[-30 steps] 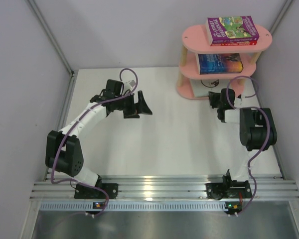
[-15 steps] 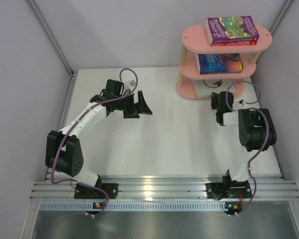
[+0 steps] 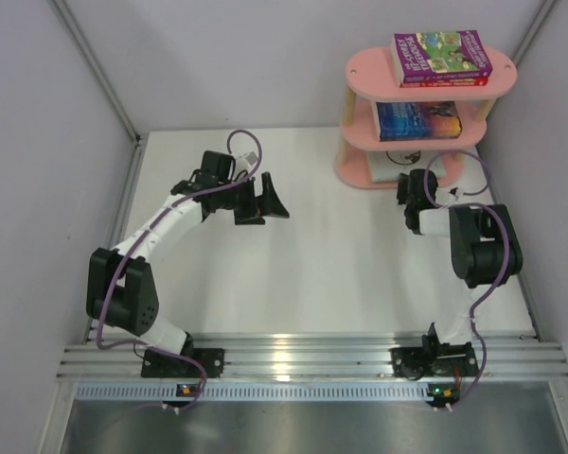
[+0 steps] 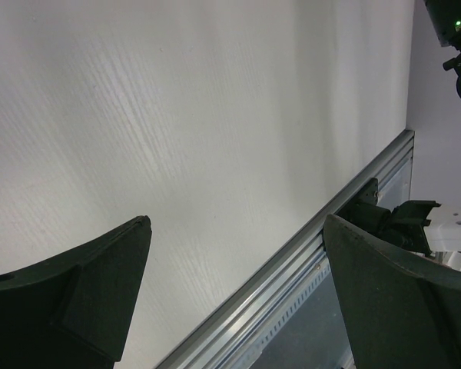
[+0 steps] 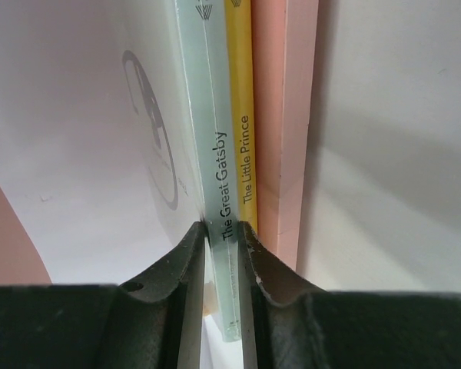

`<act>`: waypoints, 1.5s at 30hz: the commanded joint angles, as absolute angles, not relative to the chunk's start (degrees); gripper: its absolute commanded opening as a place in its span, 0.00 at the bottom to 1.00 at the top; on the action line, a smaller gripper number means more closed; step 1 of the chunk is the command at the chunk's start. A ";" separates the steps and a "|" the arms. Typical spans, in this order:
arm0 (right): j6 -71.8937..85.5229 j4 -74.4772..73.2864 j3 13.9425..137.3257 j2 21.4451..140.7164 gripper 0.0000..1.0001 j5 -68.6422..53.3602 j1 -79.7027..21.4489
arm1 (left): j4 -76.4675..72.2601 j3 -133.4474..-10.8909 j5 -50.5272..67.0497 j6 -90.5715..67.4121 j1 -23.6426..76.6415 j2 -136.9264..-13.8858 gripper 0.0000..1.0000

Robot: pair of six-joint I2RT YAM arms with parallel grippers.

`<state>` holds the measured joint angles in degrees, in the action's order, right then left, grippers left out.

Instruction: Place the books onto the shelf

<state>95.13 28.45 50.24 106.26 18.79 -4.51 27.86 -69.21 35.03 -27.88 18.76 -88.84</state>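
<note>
The right pincer pinches a thin pale grey-green paperback by its spine. The book lies flat against a plain yellow paperback on the pink oval shelf board just beside the pincer, likely to stack it. The left pincer hangs spread above the white table.

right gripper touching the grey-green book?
Touching. Right wrist view: the right gripper has both fingers pressed against the faces of the grey-green book, with no gap.
</note>
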 commanded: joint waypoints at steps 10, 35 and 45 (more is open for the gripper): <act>94.31 30.32 56.16 108.28 0.07 18.20 -4.75 | 26.10 -68.73 35.16 -26.81 18.72 -86.48 0.99; 85.96 19.43 54.67 99.76 0.46 11.96 3.33 | 24.96 -67.33 34.81 -28.47 18.72 -84.81 0.99; 84.73 18.72 52.38 98.87 0.29 5.45 9.93 | 24.26 -66.80 34.37 -29.35 18.81 -84.90 0.99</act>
<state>86.46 18.63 52.38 100.97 8.05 8.05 27.00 -66.96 34.83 -28.88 18.76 -86.98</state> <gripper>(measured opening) 0.296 0.991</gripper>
